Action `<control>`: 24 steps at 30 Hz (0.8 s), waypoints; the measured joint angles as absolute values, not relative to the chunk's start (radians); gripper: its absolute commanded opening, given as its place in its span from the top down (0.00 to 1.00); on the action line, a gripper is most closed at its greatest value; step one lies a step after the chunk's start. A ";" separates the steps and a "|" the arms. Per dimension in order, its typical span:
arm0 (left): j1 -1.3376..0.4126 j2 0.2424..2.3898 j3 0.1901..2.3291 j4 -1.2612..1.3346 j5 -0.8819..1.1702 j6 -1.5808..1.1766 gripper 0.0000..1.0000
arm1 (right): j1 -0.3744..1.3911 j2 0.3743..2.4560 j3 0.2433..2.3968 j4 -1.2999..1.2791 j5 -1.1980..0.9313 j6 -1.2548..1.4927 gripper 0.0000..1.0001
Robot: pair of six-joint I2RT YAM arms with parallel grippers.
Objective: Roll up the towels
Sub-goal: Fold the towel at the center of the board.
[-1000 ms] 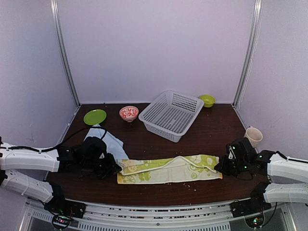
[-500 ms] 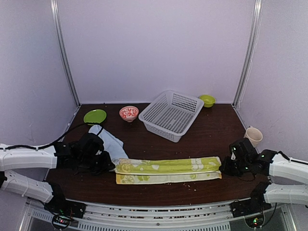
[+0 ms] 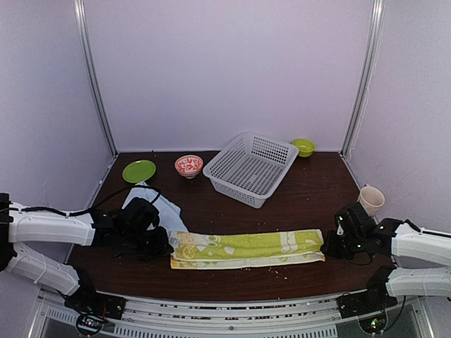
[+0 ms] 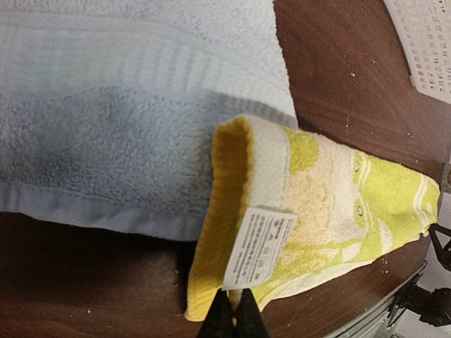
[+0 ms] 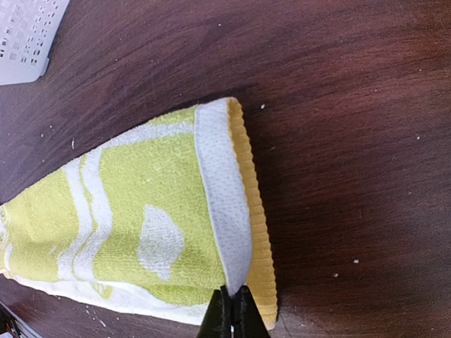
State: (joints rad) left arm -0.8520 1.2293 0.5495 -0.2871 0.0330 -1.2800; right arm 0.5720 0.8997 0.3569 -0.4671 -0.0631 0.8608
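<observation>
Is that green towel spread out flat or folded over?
Folded. The green towel lies as a long narrow strip, its layers doubled at both ends.

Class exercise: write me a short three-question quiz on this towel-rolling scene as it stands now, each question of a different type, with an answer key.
1. True or false: the left gripper and the right gripper are each shut on one end of the green towel.
2. Multiple choice: the green towel lies as A) a tight roll, B) a long flat folded strip, C) a crumpled heap.
3. Short answer: what lies on the table just beyond the left gripper?
Key: 1 true; 2 B; 3 the pale blue towel.
</observation>
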 measured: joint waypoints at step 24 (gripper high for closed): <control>-0.852 1.210 0.516 -0.315 0.064 -1.276 1.00 | 0.572 0.865 0.345 -0.495 -0.101 0.841 1.00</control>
